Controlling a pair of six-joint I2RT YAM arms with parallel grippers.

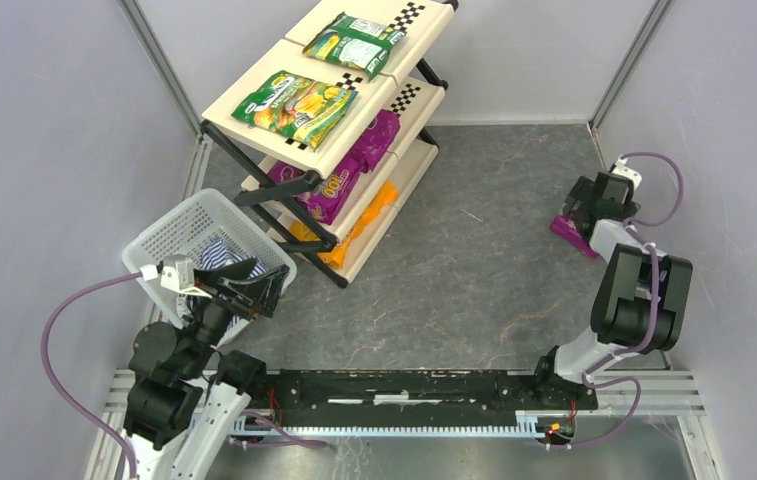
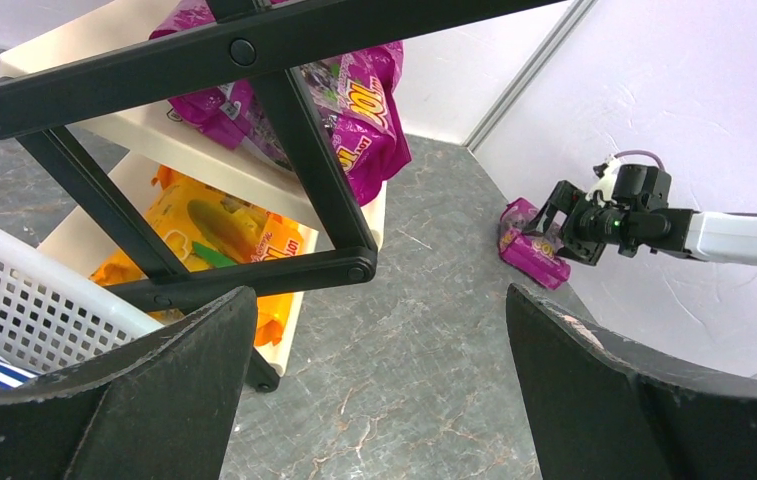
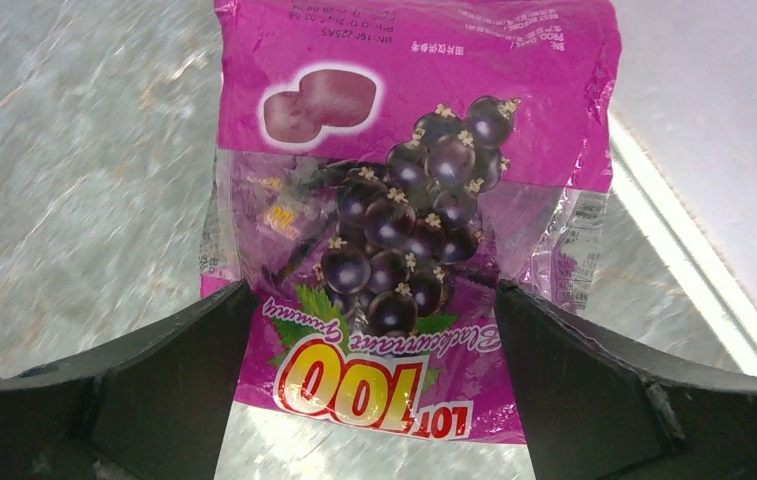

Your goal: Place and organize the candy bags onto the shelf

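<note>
The shelf [image 1: 432, 25] stands at the back left. Two green candy bags [image 1: 294, 106] [image 1: 356, 42] lie on its top tier, purple ones [image 1: 354, 165] on the middle tier and orange ones [image 1: 359, 225] on the bottom. One purple blackcurrant bag [image 3: 409, 200] lies flat on the floor by the right wall [image 1: 572, 230]. My right gripper [image 3: 374, 290] hangs open over it, a finger on either side of its near end. My left gripper [image 2: 382, 292] is open and holds nothing, above the floor beside the shelf's near corner [image 1: 259, 290].
A white mesh basket [image 1: 169, 235] holding a blue-white striped cloth [image 1: 219, 255] sits just left of my left gripper. The shelf's black frame [image 2: 324, 180] crosses close in front of the left wrist. The right wall stands just to the right of the floor bag.
</note>
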